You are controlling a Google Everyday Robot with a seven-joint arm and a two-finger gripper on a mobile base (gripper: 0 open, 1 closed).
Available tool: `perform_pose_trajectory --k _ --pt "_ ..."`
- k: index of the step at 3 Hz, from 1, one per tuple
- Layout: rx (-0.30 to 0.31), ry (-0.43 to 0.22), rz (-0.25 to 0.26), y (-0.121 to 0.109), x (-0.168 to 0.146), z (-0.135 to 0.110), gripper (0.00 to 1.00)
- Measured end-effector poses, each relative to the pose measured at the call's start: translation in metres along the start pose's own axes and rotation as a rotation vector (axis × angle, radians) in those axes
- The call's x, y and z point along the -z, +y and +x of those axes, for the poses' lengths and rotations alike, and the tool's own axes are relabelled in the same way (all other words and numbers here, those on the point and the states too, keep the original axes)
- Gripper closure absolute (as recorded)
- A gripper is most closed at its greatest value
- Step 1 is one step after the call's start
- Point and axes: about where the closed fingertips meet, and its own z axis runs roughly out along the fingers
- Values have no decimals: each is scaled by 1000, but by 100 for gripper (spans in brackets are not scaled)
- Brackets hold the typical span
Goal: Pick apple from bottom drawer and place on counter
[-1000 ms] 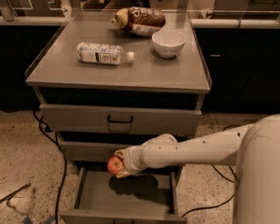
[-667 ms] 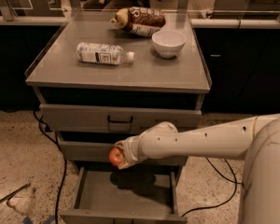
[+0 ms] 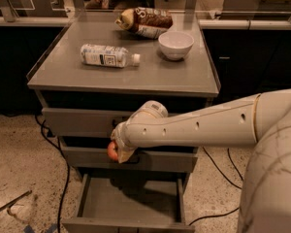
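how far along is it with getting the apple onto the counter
Done: the apple is out of the open bottom drawer. In hand: the gripper holds the apple in front of the middle drawer, below the counter. Left: lift it above the counter's front edge and set it on the bare front area, short of the bottle and bowl.
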Motion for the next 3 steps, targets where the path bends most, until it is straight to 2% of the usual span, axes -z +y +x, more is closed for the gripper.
perform_pose_trajectory --k 1,2,3 --pt "4 -13 -2 -2 3 -5 100" --pt "18 -40 9 -20 23 -20 100" --pt "78 -52 23 -55 51 -38 100"
